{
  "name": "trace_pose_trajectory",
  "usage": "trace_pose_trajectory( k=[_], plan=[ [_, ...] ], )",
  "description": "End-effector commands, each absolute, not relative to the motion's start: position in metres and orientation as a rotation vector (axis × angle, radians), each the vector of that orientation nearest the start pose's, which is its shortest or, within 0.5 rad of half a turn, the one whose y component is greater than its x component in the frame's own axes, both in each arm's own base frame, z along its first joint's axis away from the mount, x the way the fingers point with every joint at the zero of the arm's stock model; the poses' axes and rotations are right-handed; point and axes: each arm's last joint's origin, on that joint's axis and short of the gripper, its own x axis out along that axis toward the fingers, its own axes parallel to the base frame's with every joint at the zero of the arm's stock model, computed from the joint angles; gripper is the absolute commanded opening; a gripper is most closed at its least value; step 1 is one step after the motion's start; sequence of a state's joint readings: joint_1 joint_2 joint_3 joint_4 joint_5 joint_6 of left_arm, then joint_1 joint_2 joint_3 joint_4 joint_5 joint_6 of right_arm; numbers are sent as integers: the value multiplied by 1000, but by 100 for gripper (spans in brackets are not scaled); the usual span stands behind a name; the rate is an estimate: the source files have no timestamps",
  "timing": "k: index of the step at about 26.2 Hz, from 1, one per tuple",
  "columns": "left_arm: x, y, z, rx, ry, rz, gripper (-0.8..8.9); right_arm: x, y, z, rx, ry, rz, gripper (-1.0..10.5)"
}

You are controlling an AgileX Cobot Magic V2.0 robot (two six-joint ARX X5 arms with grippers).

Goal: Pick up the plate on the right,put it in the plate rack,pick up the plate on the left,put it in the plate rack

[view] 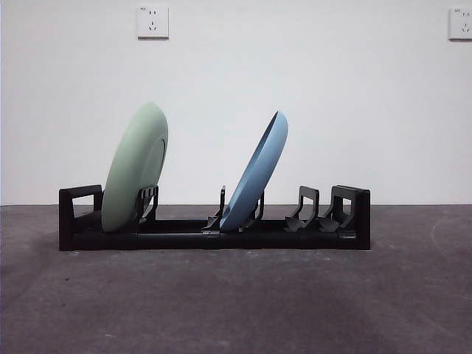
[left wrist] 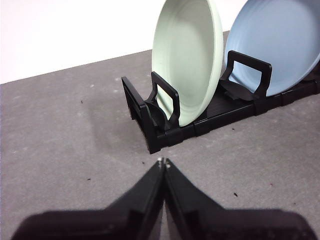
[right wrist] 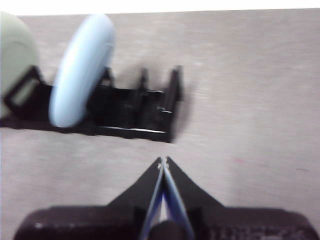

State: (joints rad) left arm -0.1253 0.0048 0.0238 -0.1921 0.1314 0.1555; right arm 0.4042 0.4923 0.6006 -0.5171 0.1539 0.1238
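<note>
White wall with two sockets backs a dull grey, slightly speckled tabletop (view: 236, 302), and on it sits the long low black plastic plate rack (view: 214, 234) with blocky ends and upright looped prongs. Both plates are already in it: the smooth pale green round plate (view: 135, 168) stands near one end, the glossy light blue round plate (view: 254, 173) around the middle, each leaning the same way against a prong, well apart from one another.

The left gripper (left wrist: 163, 162) hangs just off the green plate's end of the rack with its black jaws pressed together, holding nothing. The right gripper (right wrist: 163, 161) is off the rack's empty end, jaws likewise closed and empty; that view is blurred.

By my judgement the task is finished, so what remains is to keep both arms clear: any retreat should go away from the rack, since the slick leaning plates could tip if bumped.
</note>
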Motion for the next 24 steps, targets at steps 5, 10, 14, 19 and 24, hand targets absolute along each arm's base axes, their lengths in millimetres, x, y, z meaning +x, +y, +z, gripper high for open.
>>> trace_pose_trajectory(
  k=[5,10,14,19,24],
  plan=[
    [94,-15,148,150,162,-266,-4,85,12,247,16,220,35,5],
    [94,-15,148,150,161,-266,-4,87,10,198,55,76,81,5],
    [94,-15,148,150,161,-266,-3,91,11,175,55,99,101,5],
    [94,-15,148,150,162,-266,-4,94,12,157,65,146,99,5],
    [94,-15,148,150,162,-266,-4,95,12,148,75,176,97,5]
  ],
)
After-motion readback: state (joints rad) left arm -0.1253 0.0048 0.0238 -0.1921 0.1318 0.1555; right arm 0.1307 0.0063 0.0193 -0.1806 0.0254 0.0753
